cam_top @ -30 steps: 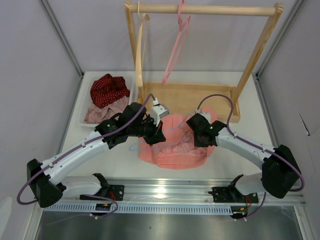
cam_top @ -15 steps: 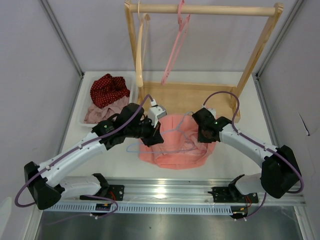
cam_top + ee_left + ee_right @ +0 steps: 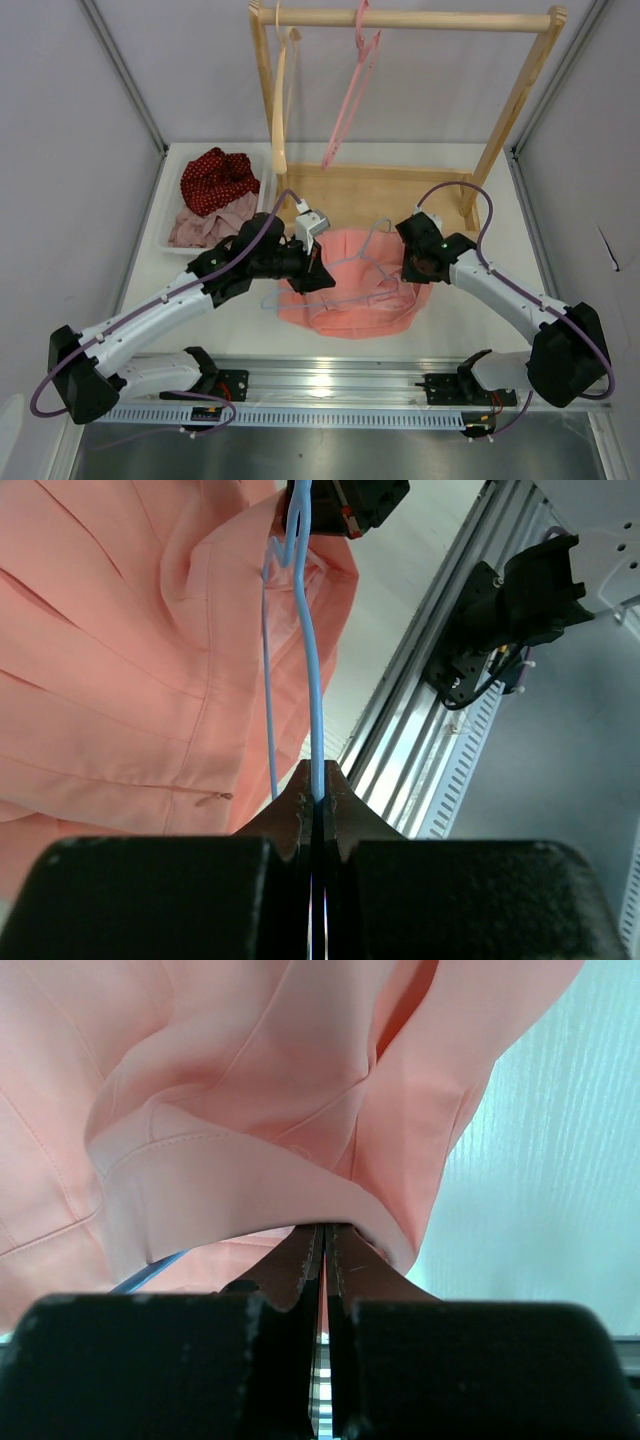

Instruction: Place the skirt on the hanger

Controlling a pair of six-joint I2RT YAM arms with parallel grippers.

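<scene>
hanger (image 3: 311,680) atop skirt (image 3: 350,312); rack (image 3: 400,19) behind; tray (image 3: 256,162) back-left

White worktop (image 3: 505,215) at centre frame, boxed by pale grey wall panels (image 3: 70,200) left, right and back. Wooden garment rack (image 3: 420,18) upper centre, base on worktop. Aluminium rail (image 3: 330,385) along bottom edge. Light even, diffuse; glare on rail.

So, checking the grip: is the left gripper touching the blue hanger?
Touching. The left wrist view shows the left gripper shut on the hanger, its blue wire pinched between the jaws.
</scene>
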